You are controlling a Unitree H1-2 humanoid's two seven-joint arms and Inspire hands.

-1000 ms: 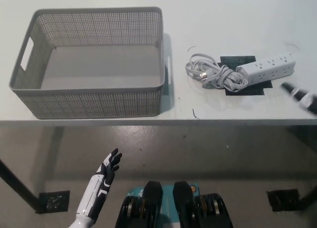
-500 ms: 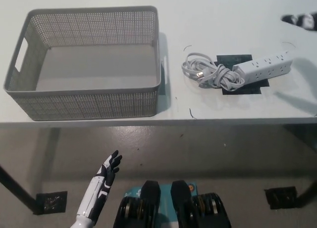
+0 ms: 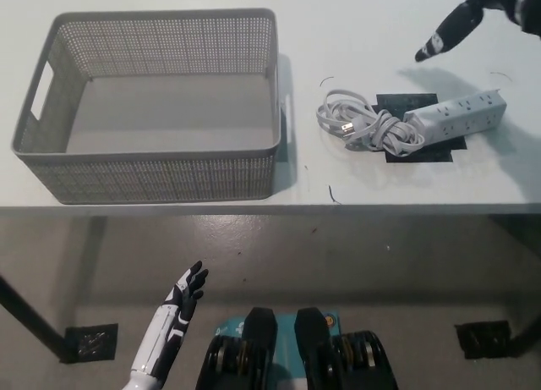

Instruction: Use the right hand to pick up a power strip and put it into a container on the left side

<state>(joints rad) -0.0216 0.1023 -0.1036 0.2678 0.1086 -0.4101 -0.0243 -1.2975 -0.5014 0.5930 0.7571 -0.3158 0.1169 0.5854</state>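
A white power strip (image 3: 456, 117) lies on a black patch at the table's right, its grey cord (image 3: 365, 126) coiled to its left. My black right hand (image 3: 473, 13) is at the top right corner, above and behind the strip, apart from it, fingers spread and holding nothing. A grey mesh basket (image 3: 156, 166) stands on the left of the table with nothing inside. My white left hand (image 3: 179, 301) rests low at the lower left, below the table edge, fingers apart.
The table's front edge (image 3: 270, 209) runs across the middle of the view. A black square (image 3: 89, 343) and another (image 3: 482, 339) lie on the floor below.
My right hand has moved in from the far right edge to the top right, now reaching leftward above the strip. The view shifted slightly. The left hand is still.
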